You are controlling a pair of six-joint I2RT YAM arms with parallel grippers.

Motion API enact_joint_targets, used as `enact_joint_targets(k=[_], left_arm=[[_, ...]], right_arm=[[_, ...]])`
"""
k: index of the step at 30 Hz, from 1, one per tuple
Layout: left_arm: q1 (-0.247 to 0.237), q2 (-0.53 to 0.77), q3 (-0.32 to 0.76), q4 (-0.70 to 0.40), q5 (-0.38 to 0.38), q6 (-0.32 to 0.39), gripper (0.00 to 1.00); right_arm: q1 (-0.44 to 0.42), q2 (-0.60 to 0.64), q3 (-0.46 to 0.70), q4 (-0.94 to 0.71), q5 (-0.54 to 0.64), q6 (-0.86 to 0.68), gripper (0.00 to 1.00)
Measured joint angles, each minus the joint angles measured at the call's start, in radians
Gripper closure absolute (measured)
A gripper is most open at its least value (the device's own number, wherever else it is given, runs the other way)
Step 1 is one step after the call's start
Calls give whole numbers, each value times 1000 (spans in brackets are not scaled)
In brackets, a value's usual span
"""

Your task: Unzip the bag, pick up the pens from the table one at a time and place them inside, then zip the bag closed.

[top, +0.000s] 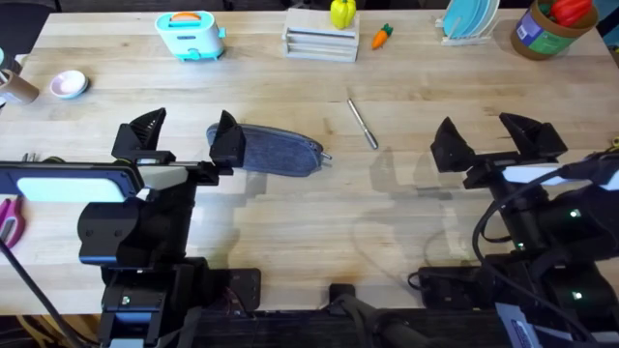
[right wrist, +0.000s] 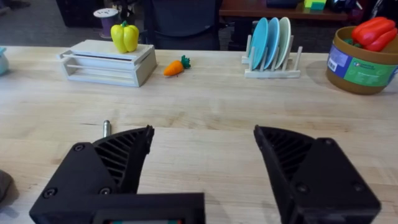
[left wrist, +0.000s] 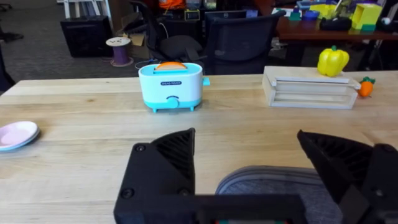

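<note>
We see a pale wooden worktop (top: 290, 208) that spans the whole scene. On it, left of centre, lies the blue-grey denim pencil pouch (top: 280, 151), long side running left to right, its small metal pull at the right end. We cannot tell whether its zipper is open or closed.

Our left gripper (top: 186, 135) sits at the pouch's left end with its jaws wide; the right finger is over the pouch's left tip, and the other finger stands clear to the left. In the left wrist view the pouch (left wrist: 273, 186) lies low between the two black fingers (left wrist: 165, 165).

Our right gripper (top: 491, 135) hovers over bare wood at the right, jaws wide and holding nothing.

Along the far edge stand a teal toy toaster (top: 191, 35), a white slatted rack (top: 321, 42) with a yellow toy pepper (top: 341, 13) on top, a dish rack with blue plates (top: 467, 19) and a round tub (top: 546, 29).

The silver pen (top: 363, 124) lies on the wood just right of the pouch, well apart from both grippers, angled near-right to far-left. A small orange toy carrot (top: 383, 36) rests beside the slatted rack.
</note>
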Motion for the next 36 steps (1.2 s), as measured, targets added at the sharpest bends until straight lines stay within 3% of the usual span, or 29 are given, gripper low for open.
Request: enact_joint_targets(k=[17, 23, 29, 36], left_arm=[[1, 0, 0, -26, 0, 0, 8], [1, 1, 28, -125, 0, 9, 10], [1, 80, 228, -321, 0, 91, 9], [1, 410, 598, -544, 17, 199, 10]], right_arm=[[0, 0, 2, -14, -2, 1, 5], [0, 6, 85, -211, -33, 63, 5], [0, 146, 270, -415, -55, 97, 6], [0, 473, 659, -587, -90, 103, 6]])
